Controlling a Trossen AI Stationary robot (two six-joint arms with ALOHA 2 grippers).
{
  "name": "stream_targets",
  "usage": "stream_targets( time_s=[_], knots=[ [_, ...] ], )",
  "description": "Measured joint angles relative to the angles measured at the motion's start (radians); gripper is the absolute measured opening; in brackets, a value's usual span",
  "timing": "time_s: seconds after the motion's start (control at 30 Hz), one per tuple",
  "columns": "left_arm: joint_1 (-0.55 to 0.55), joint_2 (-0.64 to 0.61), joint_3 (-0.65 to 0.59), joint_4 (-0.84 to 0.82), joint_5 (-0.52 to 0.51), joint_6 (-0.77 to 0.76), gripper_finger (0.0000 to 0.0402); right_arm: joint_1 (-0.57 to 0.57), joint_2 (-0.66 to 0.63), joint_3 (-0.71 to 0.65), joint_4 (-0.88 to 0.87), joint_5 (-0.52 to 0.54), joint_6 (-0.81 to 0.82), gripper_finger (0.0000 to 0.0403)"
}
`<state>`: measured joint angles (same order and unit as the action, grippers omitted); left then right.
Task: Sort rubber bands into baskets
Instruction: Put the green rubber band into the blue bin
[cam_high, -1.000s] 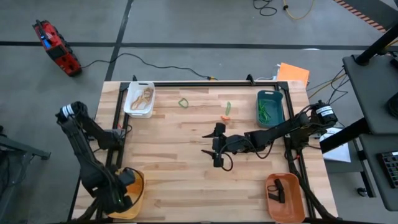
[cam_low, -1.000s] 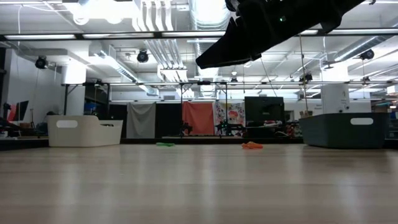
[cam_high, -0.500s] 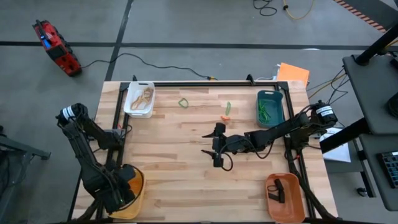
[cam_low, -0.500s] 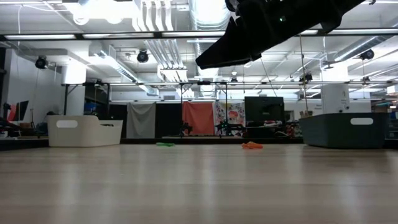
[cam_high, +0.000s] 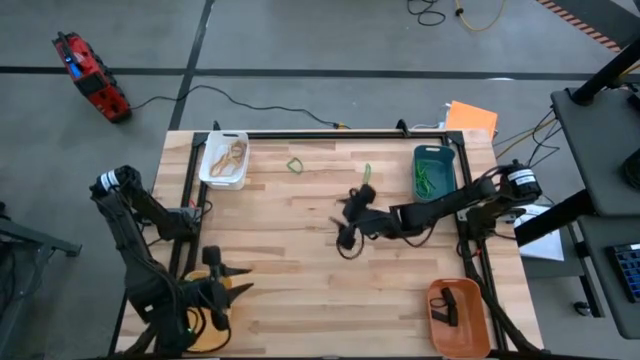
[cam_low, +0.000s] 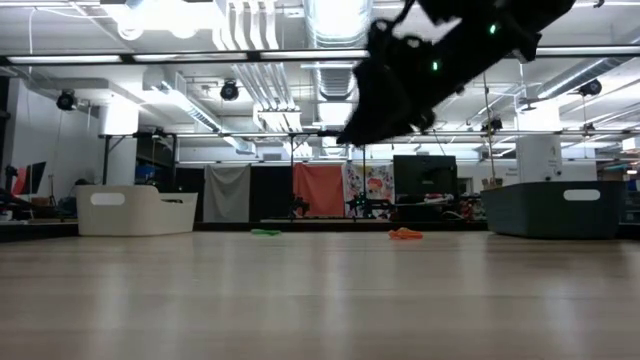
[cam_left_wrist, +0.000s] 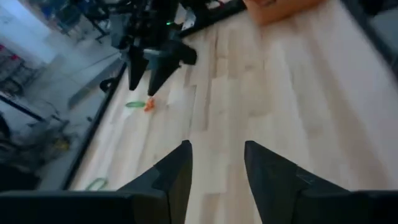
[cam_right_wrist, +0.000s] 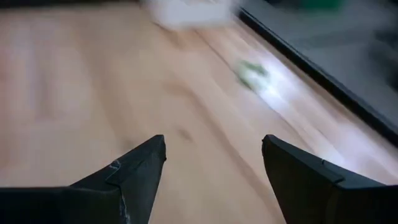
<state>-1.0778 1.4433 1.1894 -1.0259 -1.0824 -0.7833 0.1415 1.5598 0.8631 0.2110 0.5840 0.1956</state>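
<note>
Lifted off the yellow basket (cam_high: 203, 330), left gripper (cam_high: 228, 284) parted, empty; right gripper (cam_high: 353, 212) splayed above bare wood, thin green loop (cam_high: 294, 165) nearby.

Even, bright overhead light fills the high view, with only soft, short shadows on the wooden counter (cam_high: 300, 260). In the low view, ceiling lamps (cam_low: 170, 15) glare white and the near counter surface is out of focus. The right wrist view is heavily motion-blurred, smearing a green rubber band (cam_right_wrist: 252, 71). The left wrist view is softer, blurred toward its edges.
</note>
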Motion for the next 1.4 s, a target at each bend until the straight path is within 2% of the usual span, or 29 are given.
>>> stream_targets(
  time_s=[0.2, 0.3, 0.37, 0.53, 0.6, 0.67, 0.77, 0.87, 1.03, 1.13, 1.27, 1.4],
  knots=[
    [0.091, -0.012, -0.136, 0.082, 0.012, 0.075, 0.0094, -0.097, -0.024, 0.042, -0.308, 0.033, 0.317, 0.0246],
    [0.163, -0.023, -0.205, 0.207, 0.077, 0.171, 0.0068, -0.159, -0.027, 0.091, -0.413, -0.019, 0.394, 0.0239],
    [0.214, -0.031, -0.251, 0.354, 0.154, 0.312, 0.0050, -0.202, -0.026, 0.134, -0.469, -0.060, 0.407, 0.0233],
    [0.329, -0.081, -0.410, 0.863, 0.404, 0.759, 0.0008, -0.313, 0.000, 0.265, -0.660, -0.139, 0.408, 0.0216],
    [0.367, -0.114, -0.481, 1.029, 0.475, 0.869, 0.0003, -0.352, 0.015, 0.312, -0.755, -0.146, 0.408, 0.0208],
    [0.397, -0.152, -0.550, 1.151, 0.497, 0.920, 0.0003, -0.387, 0.032, 0.351, -0.827, -0.146, 0.408, 0.0201],
    [0.433, -0.213, -0.627, 1.318, 0.498, 0.935, 0.0003, -0.433, 0.053, 0.375, -0.906, -0.166, 0.392, 0.0190],
    [0.454, -0.278, -0.677, 1.445, 0.497, 0.936, 0.0002, -0.480, 0.067, 0.370, -0.917, -0.258, 0.379, 0.0180],
    [0.467, -0.366, -0.722, 1.464, 0.487, 0.940, 0.0002, -0.553, 0.106, 0.361, -0.922, -0.308, 0.382, 0.0168],
    [0.467, -0.385, -0.722, 1.467, 0.410, 0.980, 0.0002, -0.585, 0.131, 0.360, -0.912, -0.355, 0.388, 0.0167],
    [0.468, -0.388, -0.711, 1.463, 0.205, 1.003, 0.0002, -0.605, 0.174, 0.360, -0.904, -0.398, 0.388, 0.0176],
    [0.469, -0.388, -0.715, 1.457, 0.178, 1.045, 0.0002, -0.606, 0.205, 0.360, -0.897, -0.403, 0.394, 0.0185]
  ],
)
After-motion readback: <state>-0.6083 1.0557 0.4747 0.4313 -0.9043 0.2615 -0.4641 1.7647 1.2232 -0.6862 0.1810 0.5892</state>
